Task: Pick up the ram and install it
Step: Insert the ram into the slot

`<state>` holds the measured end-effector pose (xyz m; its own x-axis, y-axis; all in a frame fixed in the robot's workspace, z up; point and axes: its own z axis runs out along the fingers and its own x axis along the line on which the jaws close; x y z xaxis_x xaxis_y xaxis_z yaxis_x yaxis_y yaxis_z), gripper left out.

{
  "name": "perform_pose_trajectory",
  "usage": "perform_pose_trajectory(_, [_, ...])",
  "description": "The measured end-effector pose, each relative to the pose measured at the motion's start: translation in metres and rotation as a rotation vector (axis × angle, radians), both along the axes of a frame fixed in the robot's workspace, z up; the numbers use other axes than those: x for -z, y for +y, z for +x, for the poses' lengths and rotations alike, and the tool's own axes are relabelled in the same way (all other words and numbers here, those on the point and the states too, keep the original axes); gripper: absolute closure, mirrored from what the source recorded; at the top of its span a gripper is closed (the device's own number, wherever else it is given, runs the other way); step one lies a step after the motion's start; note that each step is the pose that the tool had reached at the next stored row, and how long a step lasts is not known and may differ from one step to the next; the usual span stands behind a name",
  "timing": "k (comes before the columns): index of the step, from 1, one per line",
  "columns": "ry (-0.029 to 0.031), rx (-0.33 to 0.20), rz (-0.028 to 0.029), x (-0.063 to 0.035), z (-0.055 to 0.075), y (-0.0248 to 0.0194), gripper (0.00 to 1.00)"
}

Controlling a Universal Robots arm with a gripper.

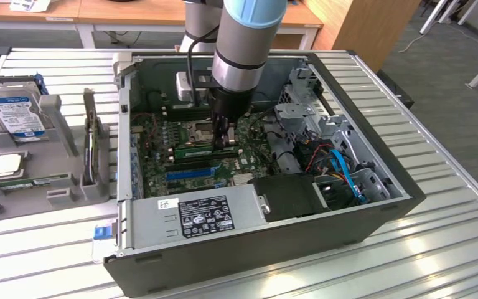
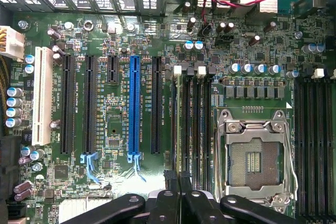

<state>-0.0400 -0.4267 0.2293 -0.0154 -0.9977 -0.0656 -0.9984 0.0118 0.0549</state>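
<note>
Holding the ram in the gripper, jaws pinched shut on its end, low over the motherboard inside the open case. Pickup done. Stretched toward nine o'clock from the gripper in the exterior view, along the memory slots. Full seating not confirmed.

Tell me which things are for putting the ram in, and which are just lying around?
For the job:
the ram, down on the motherboard
the fingers, shut, right by it
the memory slots

Just lying about:
the hard drive
the processor chip
the spare ram stick
the power supply
</note>
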Motion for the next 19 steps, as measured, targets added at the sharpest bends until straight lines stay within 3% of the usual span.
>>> perform_pose_trajectory(19, [0.0, 0.0, 0.0, 0.0007, -0.0004, 0.0, 0.88])
